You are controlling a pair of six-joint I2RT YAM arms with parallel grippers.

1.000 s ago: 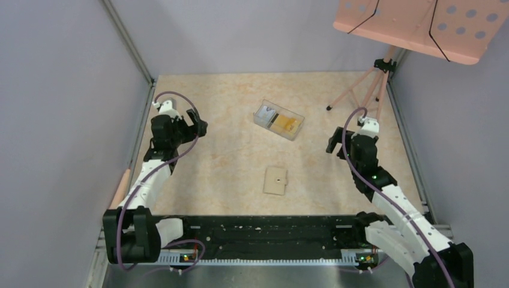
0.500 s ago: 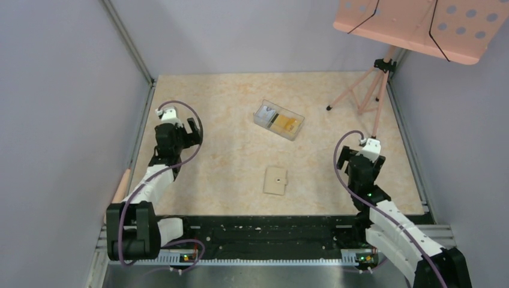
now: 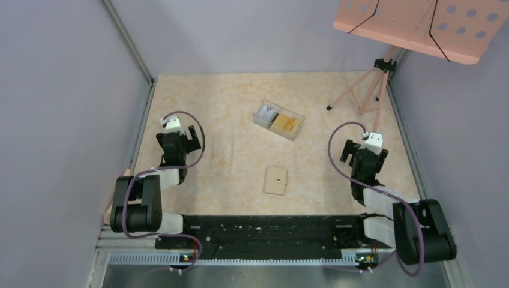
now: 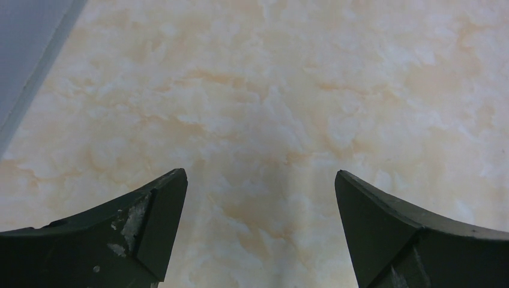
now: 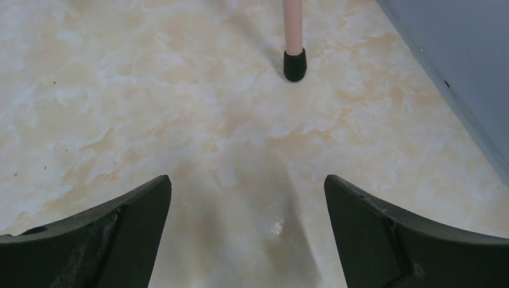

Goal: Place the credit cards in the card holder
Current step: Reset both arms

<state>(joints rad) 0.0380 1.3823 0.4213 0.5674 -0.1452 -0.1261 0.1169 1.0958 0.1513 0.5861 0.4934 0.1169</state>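
The card holder [image 3: 275,180] lies shut and flat on the marble-patterned table, near the front centre, its snap dot facing up. Orange-yellow credit cards [image 3: 286,124] lie inside a clear plastic box [image 3: 278,120] further back. My left gripper [image 3: 182,135] is folded back at the left side, far from both; in the left wrist view it [image 4: 260,180] is open over bare table. My right gripper [image 3: 362,147] sits at the right side, also far from them. In the right wrist view it [image 5: 247,183] is open with nothing between its fingers.
A pink music stand [image 3: 420,27] overhangs the back right corner. One of its tripod feet [image 5: 294,65] stands just ahead of my right gripper. Grey walls close in the left, right and back. A black rail [image 3: 270,231] runs along the front edge.
Both arms have drawn back toward their bases and folded down low. The right gripper has opened slightly wider. The card holder and the box have not moved.
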